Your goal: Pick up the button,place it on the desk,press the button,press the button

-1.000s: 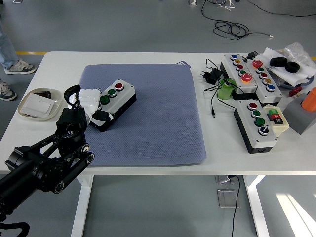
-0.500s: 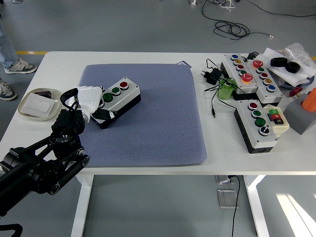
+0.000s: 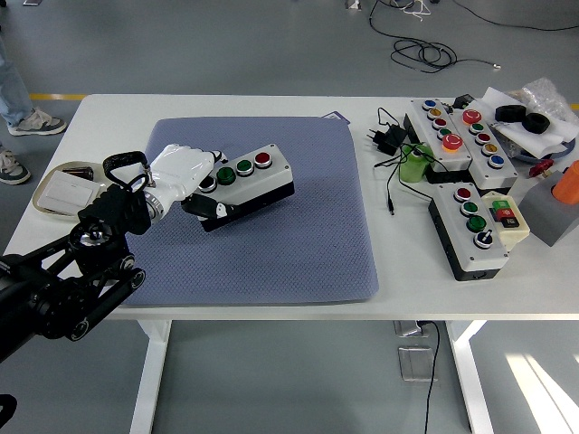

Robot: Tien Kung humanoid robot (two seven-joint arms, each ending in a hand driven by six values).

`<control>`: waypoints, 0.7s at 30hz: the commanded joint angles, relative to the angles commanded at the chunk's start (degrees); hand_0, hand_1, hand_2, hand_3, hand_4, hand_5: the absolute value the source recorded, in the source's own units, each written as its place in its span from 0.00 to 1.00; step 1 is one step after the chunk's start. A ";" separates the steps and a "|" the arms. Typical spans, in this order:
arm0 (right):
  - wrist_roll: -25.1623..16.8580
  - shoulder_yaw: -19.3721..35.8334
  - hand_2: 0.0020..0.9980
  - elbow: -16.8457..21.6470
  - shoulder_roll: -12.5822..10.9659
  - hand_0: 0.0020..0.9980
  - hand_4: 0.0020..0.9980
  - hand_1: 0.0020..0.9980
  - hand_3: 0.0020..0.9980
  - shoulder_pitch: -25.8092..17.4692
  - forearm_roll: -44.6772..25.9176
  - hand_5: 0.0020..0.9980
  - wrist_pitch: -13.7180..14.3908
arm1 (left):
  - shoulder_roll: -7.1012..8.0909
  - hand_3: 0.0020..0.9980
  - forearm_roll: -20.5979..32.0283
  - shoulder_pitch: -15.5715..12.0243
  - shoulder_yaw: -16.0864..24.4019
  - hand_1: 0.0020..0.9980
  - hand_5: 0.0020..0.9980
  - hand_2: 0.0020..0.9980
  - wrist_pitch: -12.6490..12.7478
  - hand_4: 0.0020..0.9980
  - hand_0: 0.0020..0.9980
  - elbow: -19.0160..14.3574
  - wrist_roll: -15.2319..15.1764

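Step 1 under way: left hand (image 3: 181, 172) grips button box (image 3: 244, 185) by its left end, box extending rightward from fingers, above blue mat (image 3: 271, 244). Next move likely needs lowering box flat, release, then pressing 1 button.

L arm (image 3: 63, 280) comes in from lower-left corner, black links angled up & right over the table's near-left part. Wrist (image 3: 118, 212) bent, w/ a black loop above it. L hand (image 3: 185, 172) white, palm down, fingers (image 3: 210, 181) curled round the left end of the button box (image 3: 249, 181), thumb side underneath – box gripped, tilted slightly, right end higher. R arm & hand not in frame
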State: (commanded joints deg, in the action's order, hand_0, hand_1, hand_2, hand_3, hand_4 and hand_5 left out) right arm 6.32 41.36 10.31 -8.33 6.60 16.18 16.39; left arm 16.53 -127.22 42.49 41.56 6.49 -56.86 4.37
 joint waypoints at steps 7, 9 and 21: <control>0.15 -0.36 0.82 0.00 0.00 0.79 0.41 0.80 0.75 0.21 -0.05 0.48 -0.02 | 1.84 0.35 -2.78 2.62 -2.79 0.32 0.02 0.22 1.65 0.55 0.31 1.09 -9.13; 0.18 -0.42 0.82 0.00 0.00 0.79 0.41 0.80 0.75 0.25 -0.06 0.48 -0.02 | 2.10 0.35 -2.78 2.98 -3.31 0.32 0.02 0.22 2.02 0.55 0.31 1.20 -10.45; 0.14 -0.69 0.82 0.00 -0.01 0.79 0.41 0.80 0.75 0.35 -0.16 0.48 -0.07 | 2.69 0.35 -2.78 2.98 -5.98 0.32 0.00 0.22 1.32 0.55 0.32 0.98 -12.64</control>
State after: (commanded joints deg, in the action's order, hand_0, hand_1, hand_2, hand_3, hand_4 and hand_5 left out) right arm 6.46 40.66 10.31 -8.34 6.96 16.02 16.32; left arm 19.22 -130.00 45.47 35.58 7.81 -55.88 -8.27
